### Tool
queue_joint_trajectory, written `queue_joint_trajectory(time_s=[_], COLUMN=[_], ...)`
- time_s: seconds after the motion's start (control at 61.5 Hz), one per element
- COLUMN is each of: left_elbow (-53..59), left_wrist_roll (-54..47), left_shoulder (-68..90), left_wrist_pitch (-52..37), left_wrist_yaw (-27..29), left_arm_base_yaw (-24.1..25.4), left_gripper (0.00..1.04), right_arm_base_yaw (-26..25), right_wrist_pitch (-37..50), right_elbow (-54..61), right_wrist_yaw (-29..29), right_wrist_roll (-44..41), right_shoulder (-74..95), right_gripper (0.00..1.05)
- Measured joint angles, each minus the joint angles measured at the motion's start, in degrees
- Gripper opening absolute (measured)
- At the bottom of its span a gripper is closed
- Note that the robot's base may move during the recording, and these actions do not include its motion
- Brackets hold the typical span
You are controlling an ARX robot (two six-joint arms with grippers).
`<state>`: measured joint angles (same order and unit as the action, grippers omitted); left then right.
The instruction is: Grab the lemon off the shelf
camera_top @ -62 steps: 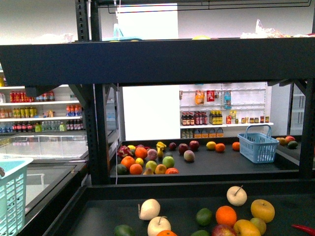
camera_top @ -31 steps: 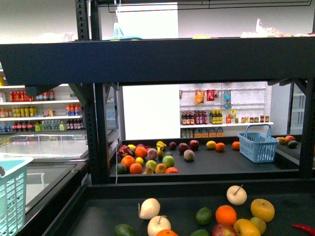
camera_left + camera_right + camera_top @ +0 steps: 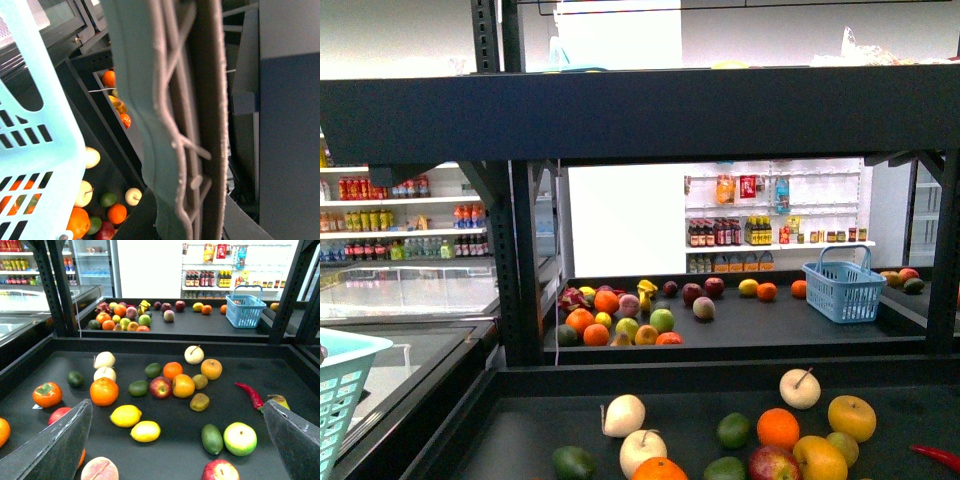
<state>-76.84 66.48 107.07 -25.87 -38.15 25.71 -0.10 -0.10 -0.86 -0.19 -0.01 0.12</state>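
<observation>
Two yellow oval lemons (image 3: 125,415) (image 3: 145,431) lie side by side on the near dark tray (image 3: 165,455) of the black shelf (image 3: 640,115). They show only in the right wrist view. My right gripper (image 3: 176,407) is open and empty above this tray, with its fingers (image 3: 55,445) wide apart and the lemons between them, nearer one finger. My left gripper (image 3: 185,150) is shut on the handle of the light teal basket (image 3: 35,150). It holds the basket off the shelf's left side, where its corner shows in the front view (image 3: 340,400).
Around the lemons lie an orange (image 3: 104,391), a persimmon (image 3: 47,394), apples, limes, a green-yellow fruit (image 3: 240,438) and a red chili (image 3: 252,396). A blue basket (image 3: 843,290) and more fruit sit on the far tray. White bottle shelves (image 3: 400,215) stand behind.
The front view has shifted a little: the shelf beam sits higher and more of the near tray's fruit shows. The teal basket sits lower at the left edge.
</observation>
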Motion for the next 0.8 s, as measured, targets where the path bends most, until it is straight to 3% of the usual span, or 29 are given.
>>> queue_joint_trajectory(time_s=[0.309,0.797], left_elbow=[2.34,9.7], left_wrist_roll=[-8.41,-19.23], left_shoulder=[-7.54,-14.19], left_wrist_pitch=[2.86,5.25], left_wrist_yaw=[-6.64,-14.69], left_arm_base_yaw=[-3.78,-20.15], left_gripper=[0.1,0.1], right_arm_base_yaw=[0.0,0.0], right_wrist_pitch=[0.0,0.0], right_elbow=[0.0,0.0], right_wrist_yaw=[0.0,0.0], right_wrist_roll=[0.0,0.0], right_shoulder=[0.0,0.0], right_gripper=[1.02,1.02])
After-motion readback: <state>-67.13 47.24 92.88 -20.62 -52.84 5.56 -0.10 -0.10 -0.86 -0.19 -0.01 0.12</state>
